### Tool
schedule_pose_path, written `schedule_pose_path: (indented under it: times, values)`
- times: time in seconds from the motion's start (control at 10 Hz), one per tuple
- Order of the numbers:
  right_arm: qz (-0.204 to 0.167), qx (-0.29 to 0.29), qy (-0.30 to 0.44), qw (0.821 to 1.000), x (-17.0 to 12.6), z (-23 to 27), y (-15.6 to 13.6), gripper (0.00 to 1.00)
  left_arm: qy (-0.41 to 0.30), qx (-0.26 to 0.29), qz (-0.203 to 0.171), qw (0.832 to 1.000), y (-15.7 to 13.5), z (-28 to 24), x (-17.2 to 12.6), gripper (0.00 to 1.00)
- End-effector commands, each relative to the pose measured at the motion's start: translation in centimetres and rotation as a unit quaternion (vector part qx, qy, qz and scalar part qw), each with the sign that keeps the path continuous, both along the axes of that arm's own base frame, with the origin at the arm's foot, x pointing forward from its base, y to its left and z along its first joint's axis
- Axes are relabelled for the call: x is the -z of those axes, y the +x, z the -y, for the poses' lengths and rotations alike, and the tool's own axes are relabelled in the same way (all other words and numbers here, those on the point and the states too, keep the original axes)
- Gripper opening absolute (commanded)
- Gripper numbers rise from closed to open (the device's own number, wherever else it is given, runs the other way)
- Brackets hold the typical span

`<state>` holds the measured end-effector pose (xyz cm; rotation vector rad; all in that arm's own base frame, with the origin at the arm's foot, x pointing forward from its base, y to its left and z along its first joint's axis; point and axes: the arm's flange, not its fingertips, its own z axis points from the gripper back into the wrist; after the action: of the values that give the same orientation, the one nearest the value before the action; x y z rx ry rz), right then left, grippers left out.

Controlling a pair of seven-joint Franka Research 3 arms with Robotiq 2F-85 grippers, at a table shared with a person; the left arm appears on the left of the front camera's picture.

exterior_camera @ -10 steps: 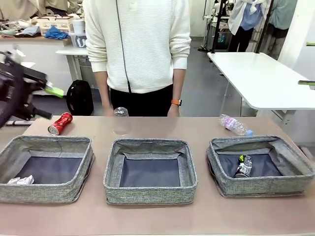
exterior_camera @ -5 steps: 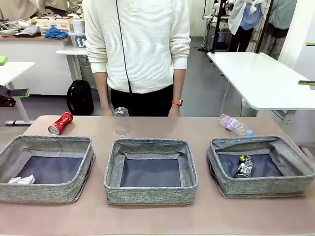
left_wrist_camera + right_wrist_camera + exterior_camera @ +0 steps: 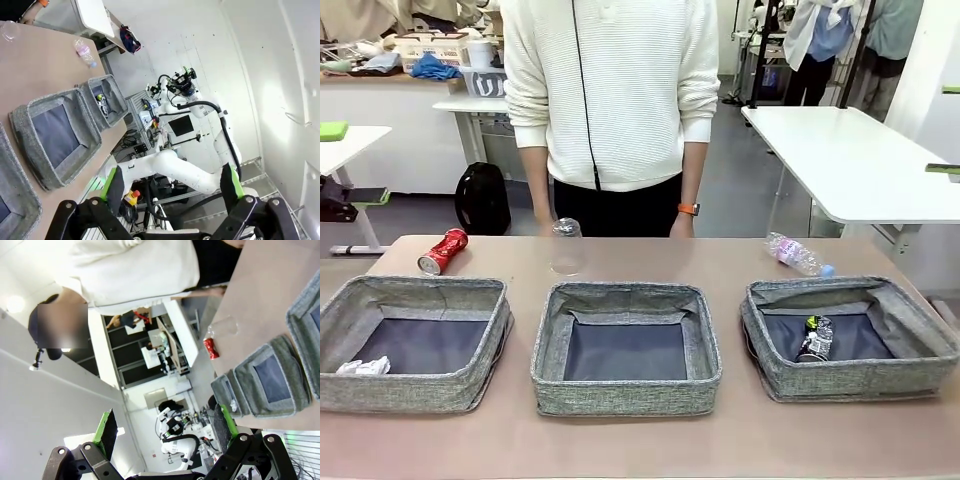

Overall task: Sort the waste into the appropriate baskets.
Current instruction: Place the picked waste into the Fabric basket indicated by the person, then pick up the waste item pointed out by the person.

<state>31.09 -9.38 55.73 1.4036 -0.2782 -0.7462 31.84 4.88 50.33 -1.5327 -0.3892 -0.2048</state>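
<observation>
You are holding left gripper (image 3: 171,180) and right gripper (image 3: 165,416) open, empty; red can (image 3: 442,251) is lying aslant, well apart, likely nearer the left gripper.

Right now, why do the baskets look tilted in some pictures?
Front view: sharp, evenly lit, baskets square-on. Left wrist view: camera rolled, wide lens slants the table; glare on the white wall. Right wrist view: rolled too, person sideways.

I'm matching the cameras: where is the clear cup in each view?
Front view: clear cup near the far edge, just behind the middle basket.
Left wrist view: cup in the top left corner, basket lower left.
Right wrist view: cup right of centre, basket below it.
Shared landmark: the middle basket.
</observation>
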Motion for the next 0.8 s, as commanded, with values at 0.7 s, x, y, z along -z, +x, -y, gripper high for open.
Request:
schedule_pose_path:
  times: [0.7]
  values:
    - [0.016,-0.001,0.003,1.000,-0.05,-0.09,0.33,1.00,-0.013,-0.002,0.011,1.000,-0.06,-0.15,-0.47,1.00]
